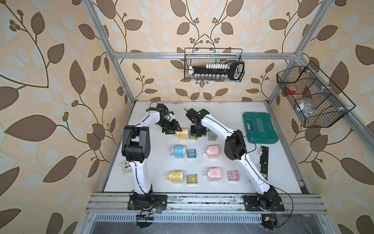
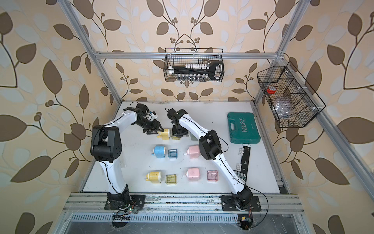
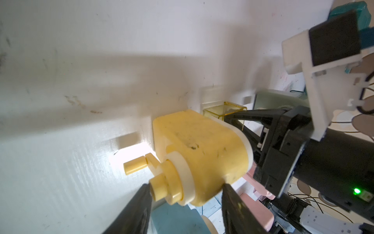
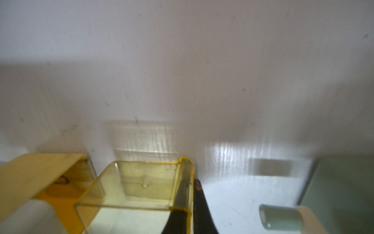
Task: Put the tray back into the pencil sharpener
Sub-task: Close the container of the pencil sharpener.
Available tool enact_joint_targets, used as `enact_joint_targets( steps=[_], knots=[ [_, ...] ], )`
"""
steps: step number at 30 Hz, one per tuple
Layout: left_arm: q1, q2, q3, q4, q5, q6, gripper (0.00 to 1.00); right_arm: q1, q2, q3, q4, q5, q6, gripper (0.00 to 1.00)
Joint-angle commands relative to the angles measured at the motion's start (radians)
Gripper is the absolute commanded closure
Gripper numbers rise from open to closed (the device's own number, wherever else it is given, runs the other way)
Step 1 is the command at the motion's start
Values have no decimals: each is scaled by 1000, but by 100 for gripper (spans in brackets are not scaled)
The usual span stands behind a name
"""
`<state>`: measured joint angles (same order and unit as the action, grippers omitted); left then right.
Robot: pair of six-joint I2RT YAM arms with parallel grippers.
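In both top views, loose trays sit on the white surface [image 1: 159, 162] beside their sharpeners: a yellow tray [image 1: 191, 179] and a pink tray [image 1: 233, 175] in the near row, a blue tray [image 1: 191, 153] in the middle row.

In the far row these views hide the work. The right tool [image 1: 195, 134] covers most of the tray [image 1: 191, 138], and the left tool [image 1: 172, 129] sits at the crank end of the sharpener [image 1: 182, 134]. The left wrist view shows that tool's fingers [image 3: 133, 214] clenched on either side of the crank end, with a corner of the tray showing past the far end.

The right wrist view best shows the other grip. The right tool pinches one wall of the tray, one finger inside and one outside. The tray stands on the surface just beside the sharpener's open end, not yet in it. A green sharpener [image 4: 342, 188] stands apart on its other side.

Farther right lies a shut green case [image 1: 260, 127]. On the back wall a wire basket [image 1: 189, 58] holds a black socket rail [image 1: 214, 68]. The side basket [image 1: 321, 119] holds a red tape roll [image 1: 291, 89] and a clear bag [image 1: 305, 107].
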<state>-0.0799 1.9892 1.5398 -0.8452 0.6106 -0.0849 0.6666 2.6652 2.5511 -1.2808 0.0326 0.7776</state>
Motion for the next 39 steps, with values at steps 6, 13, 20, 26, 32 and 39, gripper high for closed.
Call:
enact_joint_targets(
  steps=[6, 13, 20, 26, 32, 39],
  knots=[
    [-21, 20, 17, -26, -15, 13, 44, 6, 30, 36, 0, -18, -1, 91],
    [-23, 20, 18, -26, -17, 14, 44, 9, 25, 36, 24, -29, -5, 91],
    [-26, 22, 18, -26, -18, 14, 44, 16, 28, 38, 37, -34, -8, 92],
    [-26, 23, 18, -28, -18, 16, 44, 19, 16, 34, 59, -36, -11, 93],
    [-27, 25, 17, -29, -18, 15, 44, 19, -10, 8, 94, -42, -19, 95],
    [-26, 26, 19, -29, -18, 16, 44, 21, -38, -18, 132, -65, -45, 97]
  ],
)
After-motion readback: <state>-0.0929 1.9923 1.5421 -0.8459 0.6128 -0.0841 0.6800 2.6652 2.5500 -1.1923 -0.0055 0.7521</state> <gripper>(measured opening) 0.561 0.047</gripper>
